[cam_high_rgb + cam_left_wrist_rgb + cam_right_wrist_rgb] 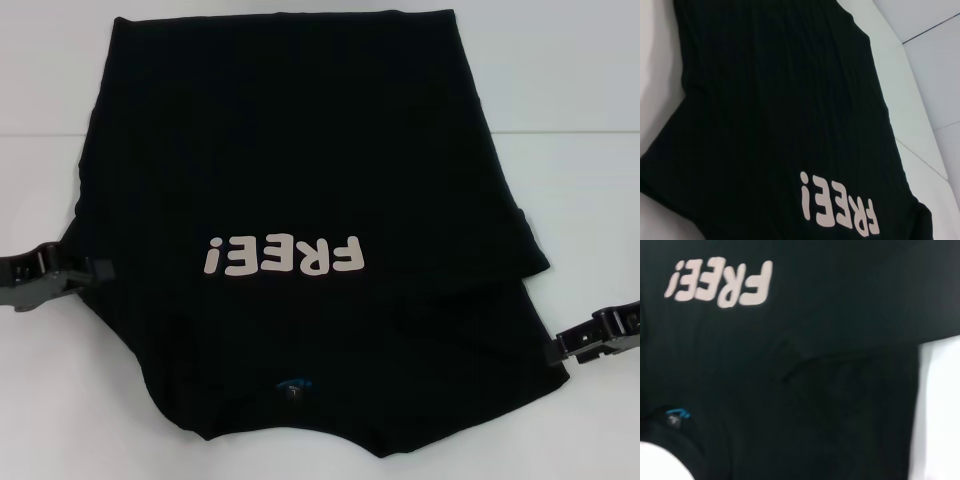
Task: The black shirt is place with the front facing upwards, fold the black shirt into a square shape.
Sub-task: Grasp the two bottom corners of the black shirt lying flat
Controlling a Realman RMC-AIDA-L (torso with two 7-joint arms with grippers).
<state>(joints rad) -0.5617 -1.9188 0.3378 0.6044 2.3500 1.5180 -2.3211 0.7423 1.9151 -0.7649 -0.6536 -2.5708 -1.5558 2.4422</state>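
The black shirt (300, 150) lies flat on the white table (60, 400), front up, its white "FREE!" lettering (285, 257) upside down to me. The small blue neck label (293, 383) is at the near edge. Both sleeves lie spread out to the sides, and a fold edge runs across the right side. My left gripper (98, 270) hovers at the shirt's left edge. At the right edge, closer to me, sits my right gripper (555, 348). The left wrist view shows the shirt (780, 100) and lettering (837, 207). The right wrist view shows shirt (815, 390), lettering (720, 284) and label (677, 415).
White table surface (920, 125) surrounds the shirt on the left, right and near sides. A seam in the table top runs under the shirt, with more table beyond it. Bare table (940, 405) shows beside the shirt in the right wrist view.
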